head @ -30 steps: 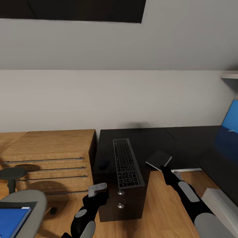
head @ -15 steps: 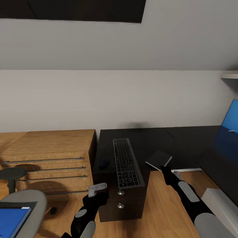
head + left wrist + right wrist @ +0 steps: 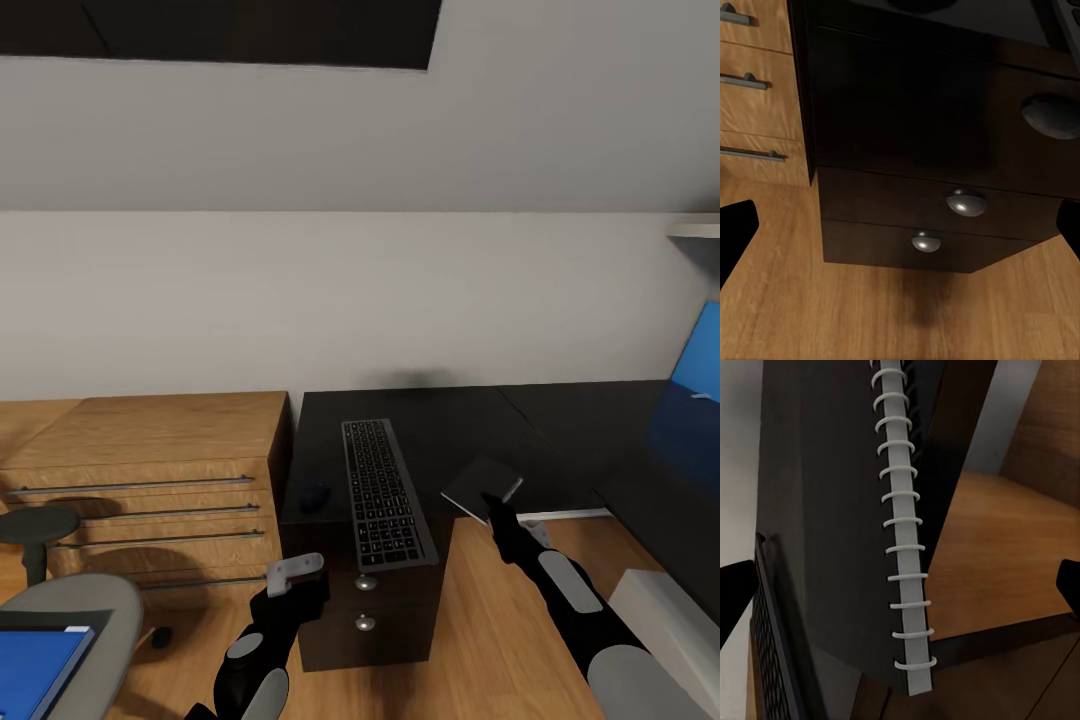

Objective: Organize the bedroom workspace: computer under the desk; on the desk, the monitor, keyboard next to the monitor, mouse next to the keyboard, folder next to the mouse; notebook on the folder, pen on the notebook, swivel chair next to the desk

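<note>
The thin grey spiral-bound notebook [image 3: 482,484] lies at the front edge of the glossy black desk [image 3: 440,425], right of the slim black-keyed keyboard [image 3: 383,490]. The right gripper [image 3: 497,512] sits at its near corner, fingers spread; the left gripper [image 3: 293,572] hangs spread before the drawers.

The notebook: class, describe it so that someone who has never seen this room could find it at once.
Start at the glossy black desk against the white wall and find the long keyboard lying on it. The notebook is the small grey rectangle at the desk's front edge, just ahead of the right gripper. A white spiral binding sets it apart.
</note>
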{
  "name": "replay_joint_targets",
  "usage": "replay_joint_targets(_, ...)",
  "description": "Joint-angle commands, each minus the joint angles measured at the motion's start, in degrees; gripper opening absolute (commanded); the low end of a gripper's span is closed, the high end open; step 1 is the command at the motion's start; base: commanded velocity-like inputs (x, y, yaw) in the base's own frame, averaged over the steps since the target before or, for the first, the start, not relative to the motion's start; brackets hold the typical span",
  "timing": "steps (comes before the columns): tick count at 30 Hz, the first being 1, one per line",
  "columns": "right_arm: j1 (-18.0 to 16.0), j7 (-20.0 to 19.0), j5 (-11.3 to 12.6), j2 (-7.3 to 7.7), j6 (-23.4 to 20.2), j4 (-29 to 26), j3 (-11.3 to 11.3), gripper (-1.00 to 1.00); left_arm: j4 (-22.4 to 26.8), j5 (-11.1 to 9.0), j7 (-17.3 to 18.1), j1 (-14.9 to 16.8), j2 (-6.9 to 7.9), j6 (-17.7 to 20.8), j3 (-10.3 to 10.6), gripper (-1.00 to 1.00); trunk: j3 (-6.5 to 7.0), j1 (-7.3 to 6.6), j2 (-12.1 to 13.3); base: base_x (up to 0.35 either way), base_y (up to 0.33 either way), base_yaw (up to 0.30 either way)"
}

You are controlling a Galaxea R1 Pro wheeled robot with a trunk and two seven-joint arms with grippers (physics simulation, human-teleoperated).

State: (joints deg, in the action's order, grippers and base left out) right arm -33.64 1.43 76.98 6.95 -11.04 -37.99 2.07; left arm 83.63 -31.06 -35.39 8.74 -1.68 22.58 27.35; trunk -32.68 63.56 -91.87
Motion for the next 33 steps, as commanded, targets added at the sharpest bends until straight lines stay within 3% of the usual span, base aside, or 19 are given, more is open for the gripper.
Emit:
replay_joint_targets(1,0.02,0.14,0.37,-0.01,-0.29,-0.08,0.13,1.0,0.16,-0.4,-0.45,0.05,0.01,0.05,0.07,1.0,-0.06,0.0,-0.03,0.0,0.0,0.0)
replay_joint_targets(17,-0.01,0.06,0.28,-0.01,-0.35,-0.1,0.13,1.0,0.17,-0.4,-0.44,0.05,0.01,0.01,0.07,1.0,-0.06,0.0,-0.03,-0.024,0.0,0.0)
replay_joint_targets(33,-0.02,-0.17,0.21,-0.08,-0.3,-0.08,0.01,1.0,0.14,-0.4,-0.46,0.05,0.01,0.1,0.07,1.0,-0.06,0.0,-0.03,-0.306,0.0,0.0)
